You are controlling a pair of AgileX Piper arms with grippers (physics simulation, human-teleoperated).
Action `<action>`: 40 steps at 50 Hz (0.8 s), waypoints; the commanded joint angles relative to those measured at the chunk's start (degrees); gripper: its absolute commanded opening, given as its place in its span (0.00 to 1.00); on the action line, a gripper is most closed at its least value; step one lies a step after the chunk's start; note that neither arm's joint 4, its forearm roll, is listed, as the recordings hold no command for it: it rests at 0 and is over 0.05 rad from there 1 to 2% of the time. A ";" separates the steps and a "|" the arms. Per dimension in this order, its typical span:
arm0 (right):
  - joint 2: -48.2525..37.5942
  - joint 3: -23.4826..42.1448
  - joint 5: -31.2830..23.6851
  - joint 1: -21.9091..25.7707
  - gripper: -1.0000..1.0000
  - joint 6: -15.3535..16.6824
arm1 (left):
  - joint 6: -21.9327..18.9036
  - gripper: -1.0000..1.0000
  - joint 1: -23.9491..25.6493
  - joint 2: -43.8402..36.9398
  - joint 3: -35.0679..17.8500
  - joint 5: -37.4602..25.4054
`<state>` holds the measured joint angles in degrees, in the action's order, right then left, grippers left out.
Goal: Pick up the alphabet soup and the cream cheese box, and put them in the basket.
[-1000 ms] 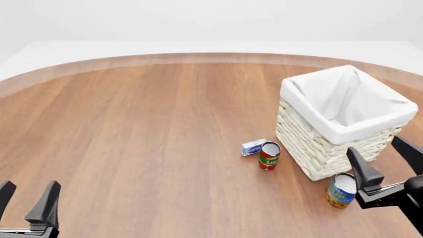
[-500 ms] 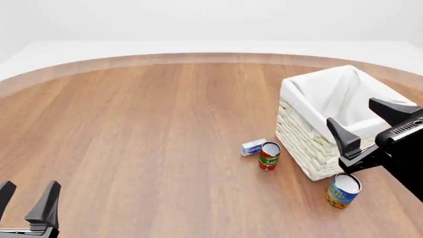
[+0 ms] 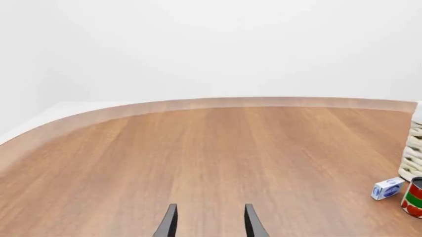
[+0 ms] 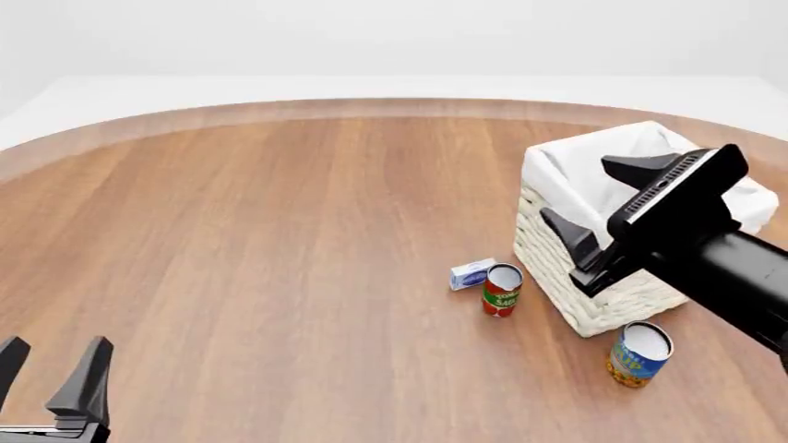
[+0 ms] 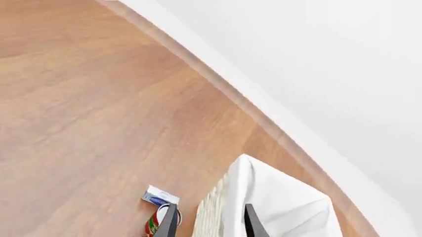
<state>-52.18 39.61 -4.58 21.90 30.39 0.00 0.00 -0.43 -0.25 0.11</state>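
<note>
The alphabet soup stands on the table just in front of the basket, untouched. The cream cheese box lies left of the basket; it also shows in the left wrist view and the right wrist view. My right gripper is open and empty, raised above the basket's near-left side, well above the soup. My left gripper is open and empty at the near left edge, far from everything. The basket's liner fills the lower right wrist view.
A red-and-green labelled can stands right beside the cream cheese box, between it and the basket; it also shows in the left wrist view. The round wooden table stretches to the left and far side.
My right gripper has risen from beside the alphabet soup and swung up and left over the basket's front, still open and empty. The soup stayed put. The left arm has not moved.
</note>
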 commanded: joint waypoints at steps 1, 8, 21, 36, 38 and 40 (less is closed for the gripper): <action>-4.86 4.54 -4.21 4.17 1.00 3.47 | 0.00 1.00 0.00 0.00 0.00 0.00; -5.84 6.18 -6.36 5.73 1.00 5.05 | 0.00 1.00 0.00 0.00 0.00 0.00; -7.67 7.01 -9.43 8.72 1.00 7.66 | 0.00 1.00 0.00 0.00 0.00 0.00; -7.81 7.98 -11.69 11.86 1.00 8.70 | 0.00 1.00 0.00 0.00 0.00 0.00; -7.81 7.98 -11.69 11.86 1.00 8.70 | 0.00 1.00 0.00 0.00 0.00 0.00; -7.81 7.98 -11.69 11.86 1.00 8.70 | 0.00 1.00 0.00 0.00 0.00 0.00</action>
<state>-59.95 47.03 -15.30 32.79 38.57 0.00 0.00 -0.43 -0.25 0.11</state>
